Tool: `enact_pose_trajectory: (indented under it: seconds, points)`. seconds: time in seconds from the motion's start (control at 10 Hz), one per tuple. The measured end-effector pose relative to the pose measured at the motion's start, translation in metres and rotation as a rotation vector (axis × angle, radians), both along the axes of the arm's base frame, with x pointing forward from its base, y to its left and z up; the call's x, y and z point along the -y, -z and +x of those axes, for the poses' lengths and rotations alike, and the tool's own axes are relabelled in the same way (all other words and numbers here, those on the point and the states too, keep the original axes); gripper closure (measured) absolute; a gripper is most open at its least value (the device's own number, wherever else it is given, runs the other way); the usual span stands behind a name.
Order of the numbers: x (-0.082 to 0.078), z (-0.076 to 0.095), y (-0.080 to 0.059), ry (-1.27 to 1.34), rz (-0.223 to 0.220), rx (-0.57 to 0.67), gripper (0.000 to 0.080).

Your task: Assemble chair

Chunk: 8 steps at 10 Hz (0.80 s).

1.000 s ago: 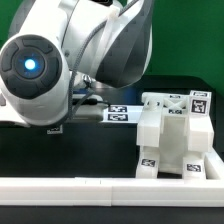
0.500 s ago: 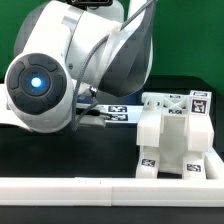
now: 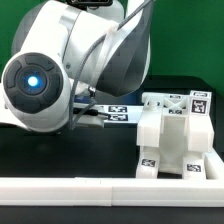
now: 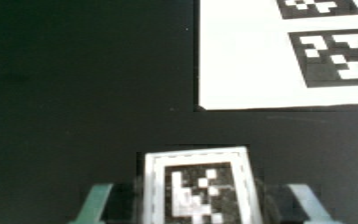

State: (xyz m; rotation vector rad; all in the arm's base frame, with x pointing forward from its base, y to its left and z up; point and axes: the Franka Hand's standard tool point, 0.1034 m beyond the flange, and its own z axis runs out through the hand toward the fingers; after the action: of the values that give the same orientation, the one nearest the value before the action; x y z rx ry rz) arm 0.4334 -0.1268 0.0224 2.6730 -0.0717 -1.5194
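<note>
White chair [image 3: 172,138] parts stand joined at the exterior view's lower right, against the rail [image 3: 110,187]. In the wrist view the gripper [image 4: 197,192] straddles a tagged piece [image 4: 197,184] — grip unclear — near the marker board [image 4: 291,50].

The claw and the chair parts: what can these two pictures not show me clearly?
- Claw: hidden behind the big robot arm in the exterior view. In the wrist view its fingers flank a tagged white piece, but contact cannot be judged.
- Tagged white piece: cut off by the picture edge in the wrist view; its full shape is unknown.
- Marker board: partly cut off in the wrist view and partly covered by the arm in the exterior view.
- Assembled chair block: its far side is unseen.
</note>
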Motion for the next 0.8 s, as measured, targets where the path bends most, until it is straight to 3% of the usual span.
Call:
enact_pose_trajectory:
  seconds: [0.2, 0.3, 0.5, 0.6, 0.8]
  points:
    - [0.001, 0.034, -0.042, 0.01, 0.008, 0.06, 0.0516]
    - [-0.002, 0.043, -0.058, 0.023, 0.007, 0.107, 0.0516]
    - [-0.022, 0.064, -0.1, -0.003, 0.0, 0.291, 0.0516]
    - [-0.029, 0.057, -0.101, -0.033, 0.006, 0.354, 0.0515]
    - [-0.025, 0.063, -0.097, -0.041, 0.007, 0.47, 0.0515]
